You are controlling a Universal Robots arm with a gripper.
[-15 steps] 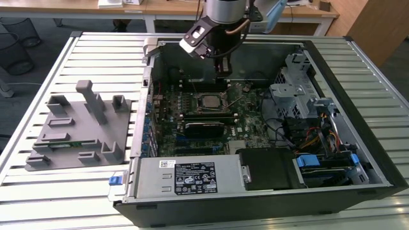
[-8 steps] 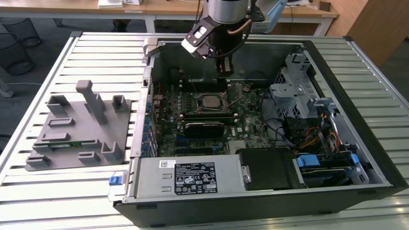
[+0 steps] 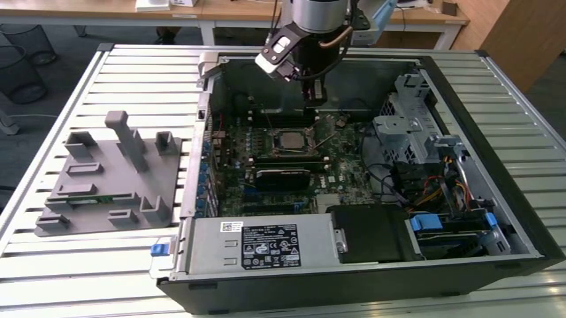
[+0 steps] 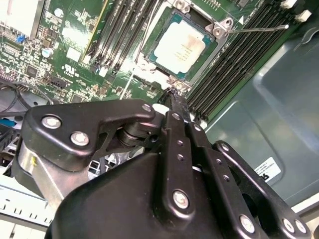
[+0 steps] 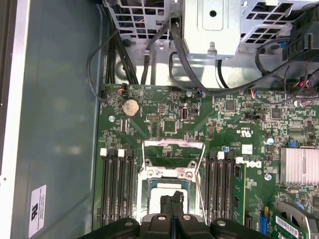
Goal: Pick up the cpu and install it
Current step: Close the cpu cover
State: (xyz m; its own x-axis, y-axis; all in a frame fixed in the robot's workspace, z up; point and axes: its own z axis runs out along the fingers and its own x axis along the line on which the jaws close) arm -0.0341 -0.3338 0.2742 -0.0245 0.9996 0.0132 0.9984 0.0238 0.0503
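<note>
The cpu (image 3: 292,140) lies flat in its socket on the green motherboard (image 3: 340,173), silver top up, inside the open computer case (image 3: 354,281). In the second wrist view the cpu (image 4: 182,47) sits inside a metal socket frame, with a thin lever (image 4: 259,28) stretched out beside it. My gripper (image 3: 313,105) hangs just above the board at the socket's far edge, beside the cpu and not touching it. Its black fingers (image 4: 175,107) are pressed together, shut on nothing. In the first wrist view the gripper (image 5: 172,200) covers part of the cpu (image 5: 155,189).
Memory slots (image 5: 115,189) flank the socket. A black upright card stands in front of it, a power supply (image 3: 256,245) nearer still. A drive cage (image 3: 415,106) and cables (image 3: 415,179) fill the exterior view's right. A grey fixture (image 3: 106,172) holds a green stick (image 3: 93,197).
</note>
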